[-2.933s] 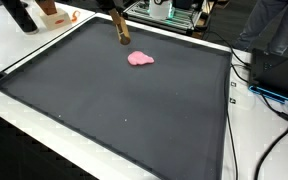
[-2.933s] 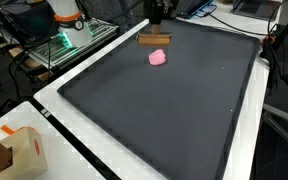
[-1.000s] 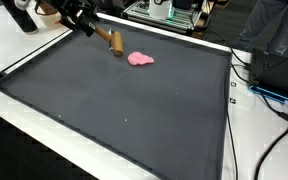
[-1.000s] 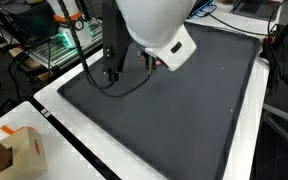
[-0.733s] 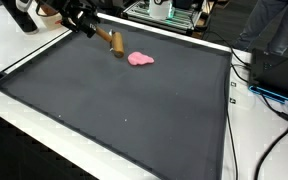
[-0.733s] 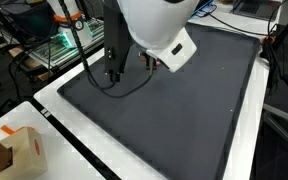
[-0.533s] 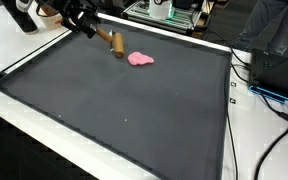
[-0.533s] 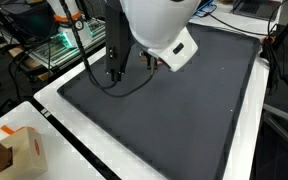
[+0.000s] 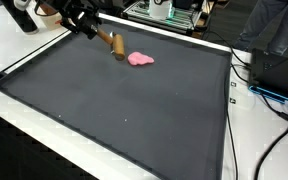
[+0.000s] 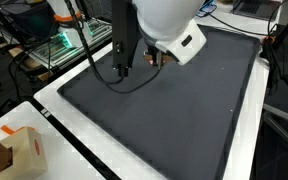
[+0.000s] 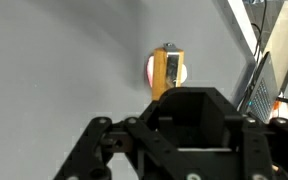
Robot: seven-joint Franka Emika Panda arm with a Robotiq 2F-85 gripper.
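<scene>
In an exterior view my gripper [image 9: 96, 33] reaches in from the far left corner of the black mat [image 9: 124, 110] and is shut on a wooden roller [image 9: 114, 43]. The roller slants down to the right, its free end just above the mat. A pink lump [image 9: 140, 59] lies on the mat a short way right of that end, apart from it. In the wrist view the wooden roller [image 11: 167, 72] sticks out past the black gripper housing [image 11: 174, 120], with the pink lump [image 11: 151, 68] showing behind it. The finger linkages are visible there. The white arm [image 10: 164, 25] blocks the roller and the lump.
The mat lies on a white table [image 9: 24, 45]. Cables [image 9: 269, 95] run along one side. An equipment rack [image 9: 169, 12] stands at the back. A cardboard box [image 10: 24, 150] sits at a table corner, and a green-lit device [image 10: 59, 45] stands beside the mat.
Since 2.9 s ago the gripper has moved down and sideways with the roller, which now slants. Over the last second the arm shifted only slightly.
</scene>
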